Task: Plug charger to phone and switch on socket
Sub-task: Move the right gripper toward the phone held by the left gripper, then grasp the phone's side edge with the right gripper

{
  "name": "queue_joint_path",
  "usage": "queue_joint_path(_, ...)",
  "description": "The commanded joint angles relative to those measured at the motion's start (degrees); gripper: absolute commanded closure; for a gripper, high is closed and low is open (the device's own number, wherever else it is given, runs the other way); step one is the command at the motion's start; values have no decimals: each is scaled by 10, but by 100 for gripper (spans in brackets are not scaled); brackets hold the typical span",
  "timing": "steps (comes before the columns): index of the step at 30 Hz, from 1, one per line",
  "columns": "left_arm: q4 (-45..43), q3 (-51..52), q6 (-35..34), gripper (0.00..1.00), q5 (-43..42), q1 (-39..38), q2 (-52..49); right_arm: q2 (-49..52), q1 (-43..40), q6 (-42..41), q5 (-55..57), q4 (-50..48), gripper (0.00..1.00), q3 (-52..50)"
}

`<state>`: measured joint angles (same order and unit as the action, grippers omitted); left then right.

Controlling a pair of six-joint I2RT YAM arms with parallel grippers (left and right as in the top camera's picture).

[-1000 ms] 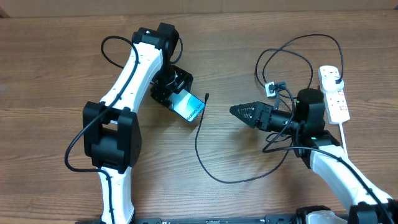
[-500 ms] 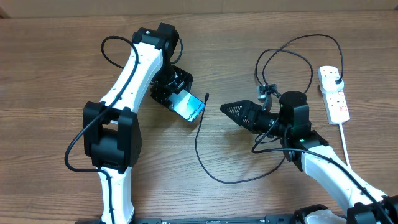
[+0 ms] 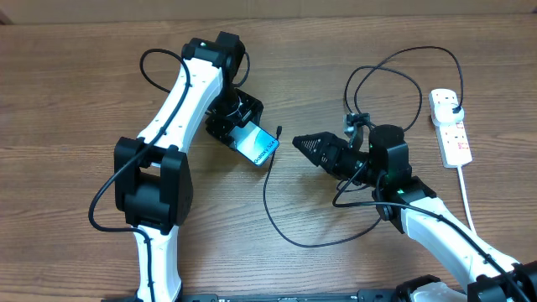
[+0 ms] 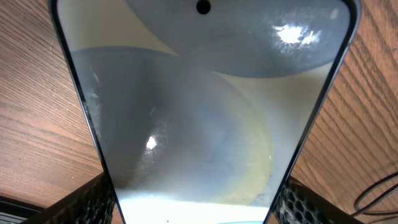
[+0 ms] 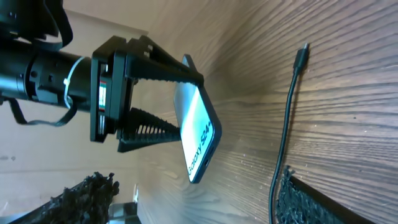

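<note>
Leftward travel is seen in the right gripper (image 3: 300, 143), which has been carried across the table (image 3: 84, 84) from beside the cable loops to a spot near the phone (image 3: 256, 144). Its jaws are spread wide and nothing is held between them, as the right wrist view confirms. Just ahead of it, the connector tip (image 5: 303, 50) of the charger cable (image 3: 268, 201) lies flat on the wood, untouched, close beside the phone but not joined to it. The phone is held off the table at a tilt, lit screen up, with "Galaxy S24" lettering at its lower end, and it is clamped by its long edges in the left gripper (image 3: 243, 134). From the tip, the cable runs in a wide loop under the right arm and up to the power strip (image 3: 450, 130) at the right edge, where a black plug (image 3: 453, 102) appears to be seated already. The step in hand is judged to be the reach for the phone, so plugging and switching are both still to be done. An approach to the phone and a closing on it are called for next, and then alignment of the connector with the charging port, which cannot be made out.
</note>
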<state>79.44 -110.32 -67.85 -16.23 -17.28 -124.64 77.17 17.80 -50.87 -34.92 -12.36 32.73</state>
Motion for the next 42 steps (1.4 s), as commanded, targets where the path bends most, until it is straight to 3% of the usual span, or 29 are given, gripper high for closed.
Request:
queue_joint_path(1, 0, -16, -12, 29, 0, -5, 6, 0, 9, -16, 24, -5, 13, 14)
queue_joint_path(12, 0, -16, -16, 28, -14, -11, 6, 2, 37, -47, 61, -7, 16, 14)
queue_joint_path(23, 0, -16, -32, 29, -68, -12, 6, 26, 84, -120, 124, -16, 25, 14)
queue_joint_path(42, 3, -16, -47, 29, -131, -12, 6, 46, 97, -132, 135, -45, 27, 14)
